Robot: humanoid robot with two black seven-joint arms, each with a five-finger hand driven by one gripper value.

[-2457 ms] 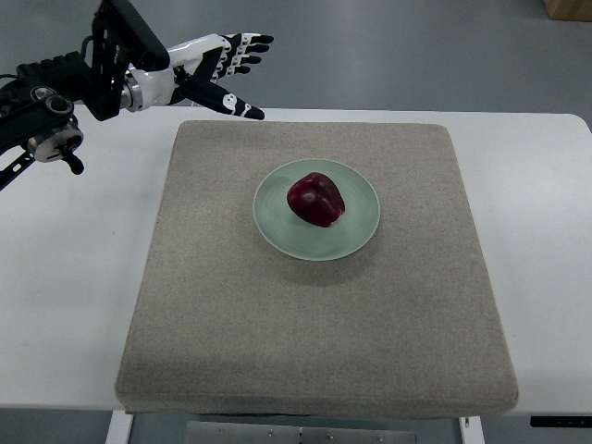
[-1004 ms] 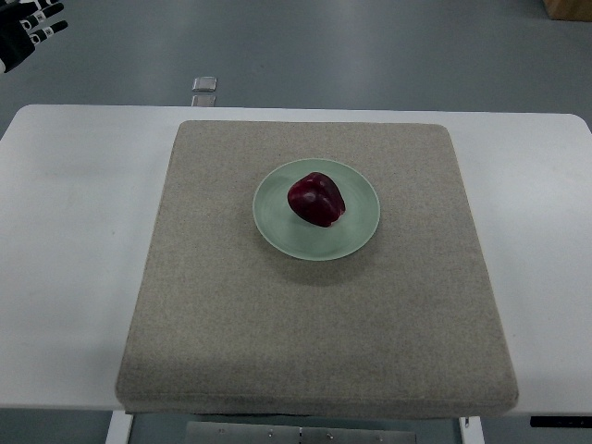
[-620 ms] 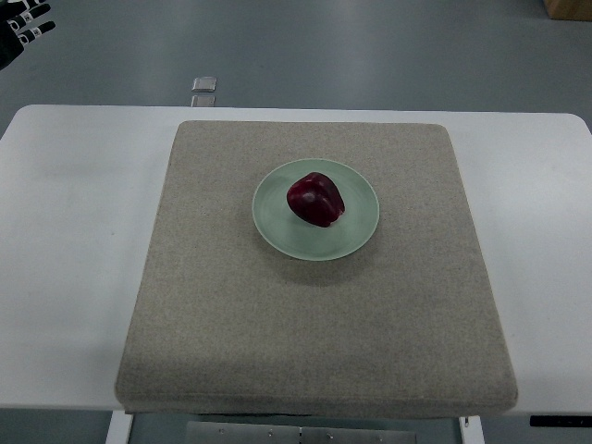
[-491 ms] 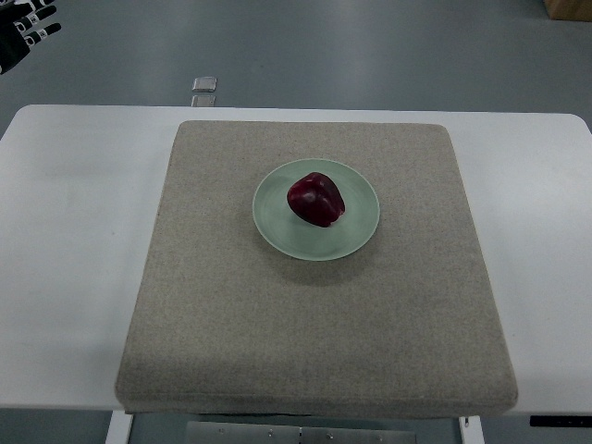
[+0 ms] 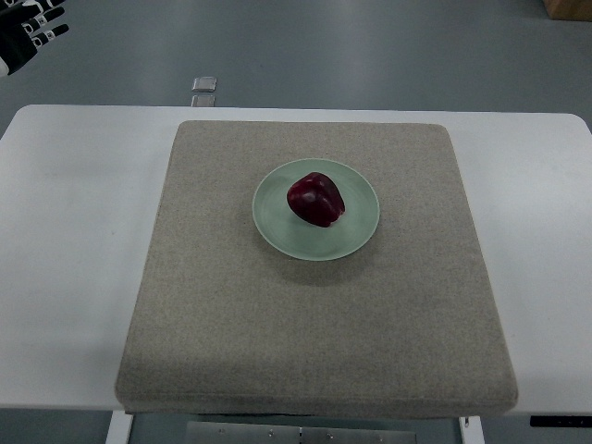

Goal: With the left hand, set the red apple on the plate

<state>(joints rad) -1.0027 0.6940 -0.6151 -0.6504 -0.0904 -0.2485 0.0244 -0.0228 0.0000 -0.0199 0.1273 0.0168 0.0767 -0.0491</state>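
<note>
Red apple (image 5: 315,199), dark crimson and glossy, lumpy rather than round, resting on the pale green round ceramic plate (image 5: 356,231), a little left of the plate's middle. Long axis running roughly from upper left to lower right in the top view, the broader bulge toward the upper left; stem end not clear enough to tell. Faint highlights on the skin, darker toward the left flank.

Nearest the camera: front edge of the square beige-grey felt mat (image 5: 314,333), bare, overhanging the front of the white rectangular table (image 5: 65,277). Plate sitting slightly beyond the mat's middle, well clear of every mat edge. Nothing lying on or against the apple, nothing between it and the mat's borders.

Farther back: bare strip of table beyond the mat, then grey floor (image 5: 388,46). Small silvery square fitting (image 5: 204,83) on the floor just past the table's far edge. Tan box corner (image 5: 566,8) at the far right.

Farthest left corner: black-and-white robot left hand (image 5: 28,35), only partly in view, well apart from apple and plate, fingertips spread apart and holding nothing.
</note>
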